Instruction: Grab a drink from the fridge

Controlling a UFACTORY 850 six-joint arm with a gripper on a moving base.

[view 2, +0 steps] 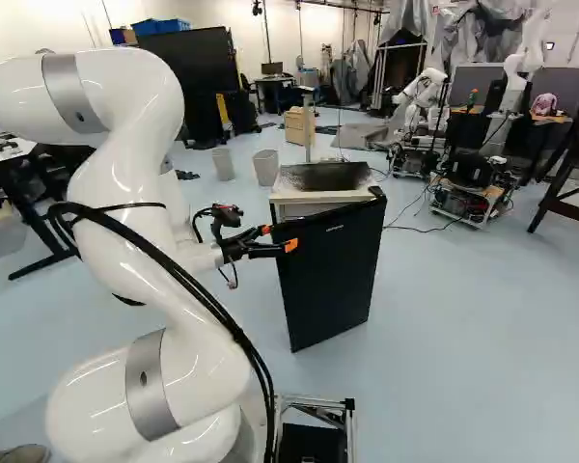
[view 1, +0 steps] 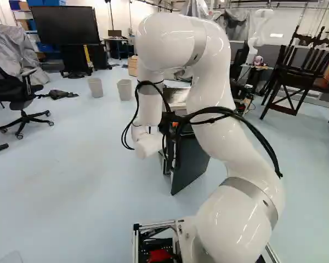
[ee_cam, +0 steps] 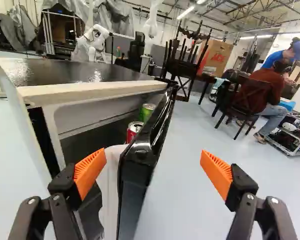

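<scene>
Wrist view, twelve o'clock being straight ahead of the hand: the fridge [ee_cam: 85, 90] lies toward ten, its half-open door [ee_cam: 132, 185] edge-on between the open, ungripping fingers of the hand [ee_cam: 153, 154]. The green can [ee_cam: 146, 112] and nearer red can [ee_cam: 134, 131] lie about eleven, inside the door's edge, so reaching them probably means clearing that edge first.

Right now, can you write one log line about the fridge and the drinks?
fridge door: partly open | gripper: open, door between fingers | red can, green can: showing, not held
</scene>
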